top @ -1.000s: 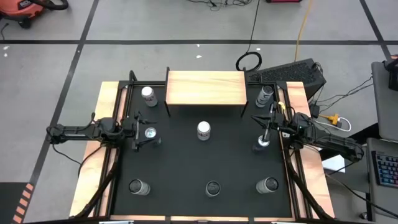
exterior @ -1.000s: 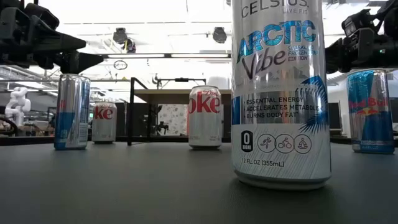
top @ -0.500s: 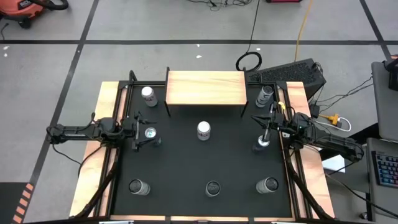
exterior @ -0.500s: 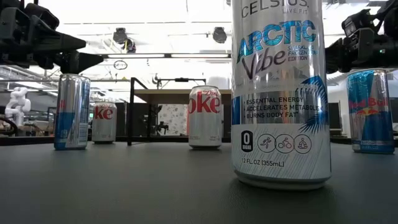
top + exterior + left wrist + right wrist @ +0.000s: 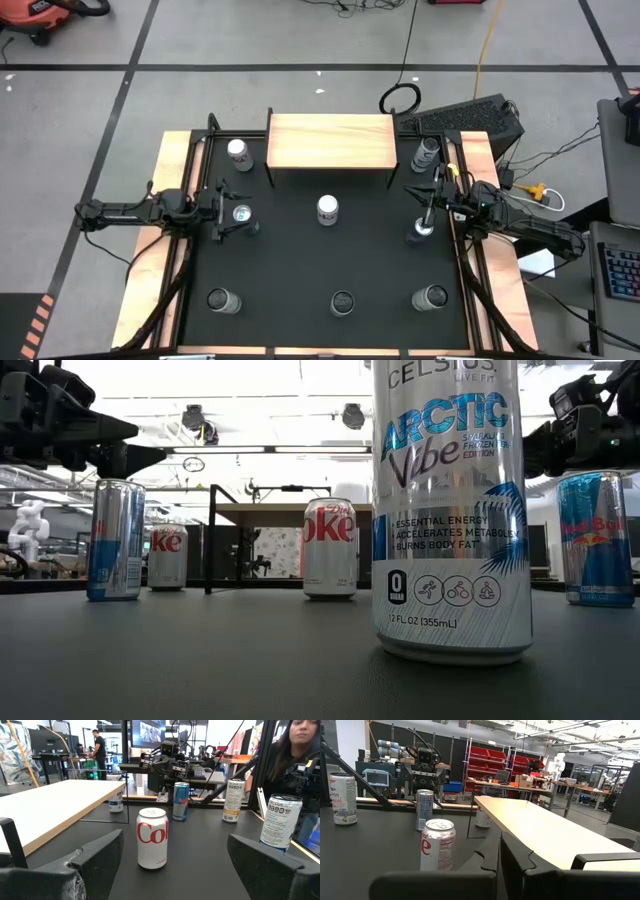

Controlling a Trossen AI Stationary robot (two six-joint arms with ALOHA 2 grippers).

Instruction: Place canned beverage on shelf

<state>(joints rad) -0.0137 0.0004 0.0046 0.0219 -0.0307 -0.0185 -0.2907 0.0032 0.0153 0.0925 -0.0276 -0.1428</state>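
Eight cans stand on the black surface (image 5: 300, 260), and none is on the shelf (image 5: 330, 140). That shelf, a light wood top on thin black legs, sits at the far edge of the surface, midway across, and its top is bare.

In front of the shelf is a Diet Coke can (image 5: 328, 209), standing upright on open surface. A second Coke can (image 5: 238, 152) stands beside the shelf's left end, and a grey can (image 5: 427, 152) beside its right end. Well away from the shelf, along the near edge, three more cans stand in a row: one at the left (image 5: 221, 300), a tall white Celsius can (image 5: 342, 302) in the middle, and one at the right (image 5: 431, 297).

To the left of the shelf and a little nearer, the left hand (image 5: 236, 213) sits with its two dark fingers (image 5: 95, 857) spread wide; a slim blue and silver can (image 5: 241, 213) stands between them in the overhead view, and no contact with it can be made out. To the right of the shelf and a little nearer, the right hand (image 5: 424, 210) has its fingers closed together, empty, with a slim Red Bull can (image 5: 422, 230) just beside its tip.
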